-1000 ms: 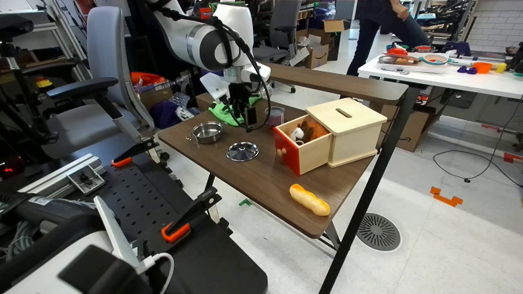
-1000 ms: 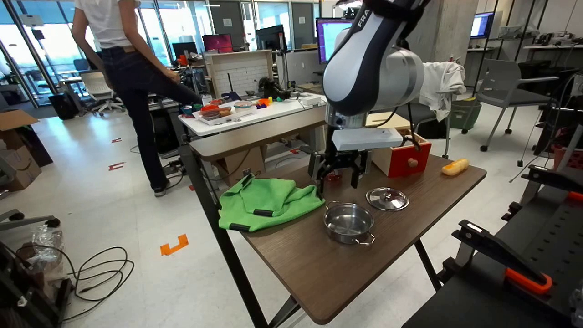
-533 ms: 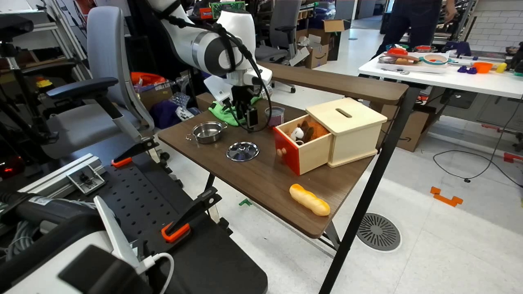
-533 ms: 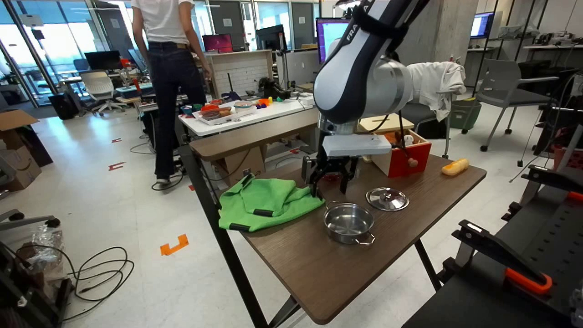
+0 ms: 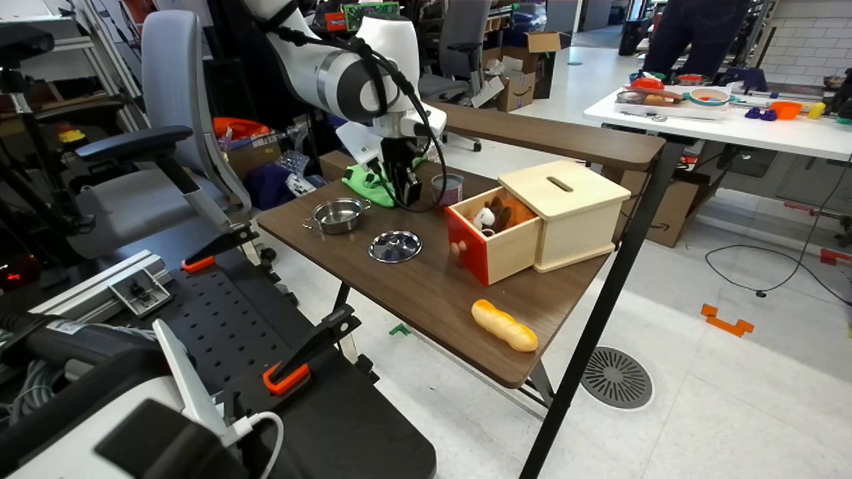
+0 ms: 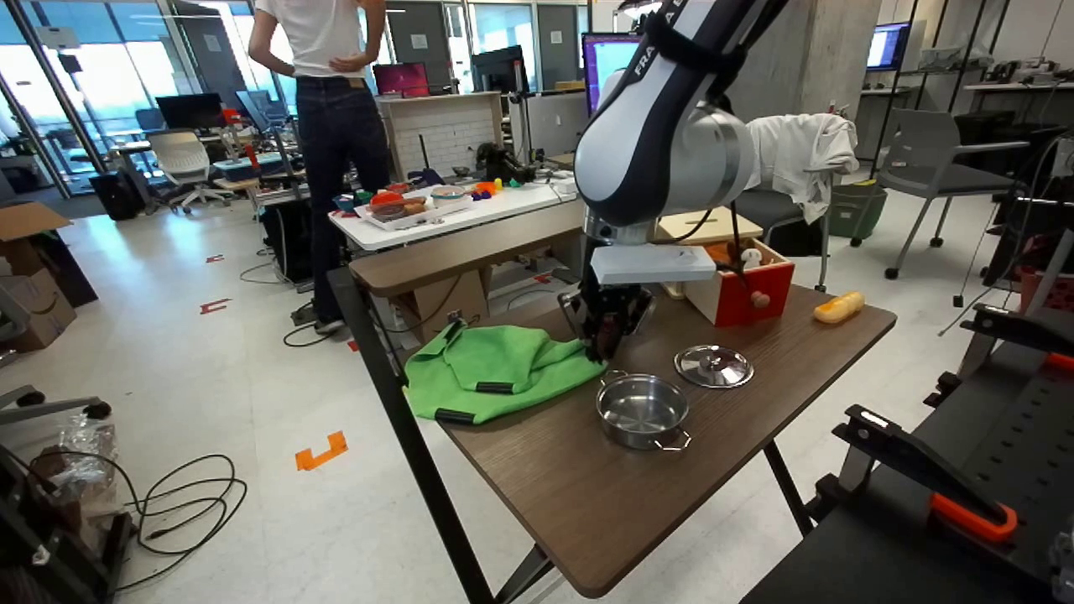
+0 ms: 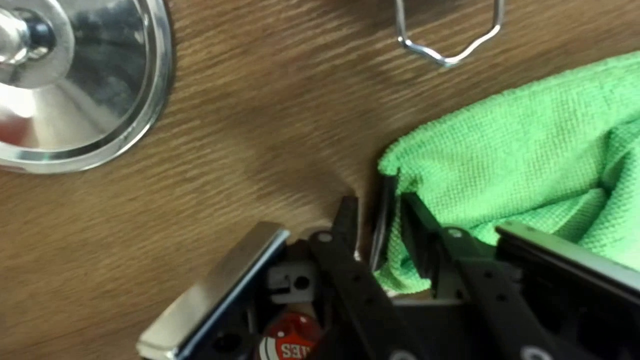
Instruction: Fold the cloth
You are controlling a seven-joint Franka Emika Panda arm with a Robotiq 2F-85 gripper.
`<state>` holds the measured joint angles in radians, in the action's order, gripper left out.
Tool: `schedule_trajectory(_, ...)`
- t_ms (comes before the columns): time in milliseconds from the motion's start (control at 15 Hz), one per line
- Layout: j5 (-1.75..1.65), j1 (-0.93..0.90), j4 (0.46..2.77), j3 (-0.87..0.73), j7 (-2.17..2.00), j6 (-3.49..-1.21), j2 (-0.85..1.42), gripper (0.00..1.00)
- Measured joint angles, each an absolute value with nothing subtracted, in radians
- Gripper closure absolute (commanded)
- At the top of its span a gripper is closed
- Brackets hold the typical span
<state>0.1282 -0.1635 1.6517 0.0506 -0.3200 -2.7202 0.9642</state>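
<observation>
The end effector pointed down over the counter, right at one end of the green cloth. In the wrist view its fingers stood narrow, and the end of the cloth, edged with a black strip, lay between them. One finger overlapped the green of the cloth; between the other finger and the strip a sliver of counter showed, so whether the cloth was firmly pinched could not be told. The rest of it spread to the right in that view, creased.

In an exterior view the cloth lay in overlapping layers at a corner of the counter, with further dark strips on it, and its narrow end reached the fingertips. The steel pot stood just beside that end, one wire handle turned toward the cloth. The pot lid lay near the pot, knob up, apart from the cloth.

In both exterior views the wooden box stood with its red-fronted drawer open and a plush toy inside. A round container stood between the end effector and the box, and a bread loaf lay well apart from the cloth.
</observation>
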Motion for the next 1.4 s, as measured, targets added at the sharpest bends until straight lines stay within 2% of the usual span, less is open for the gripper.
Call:
schedule_trajectory(600,0.128,-0.163,1.729,0.052,-0.296,-2.769,0.920,0.99)
schedule_trajectory(1400,0.185,-0.127,1.952,0.135,-0.270,-2.830,0.639,0.99)
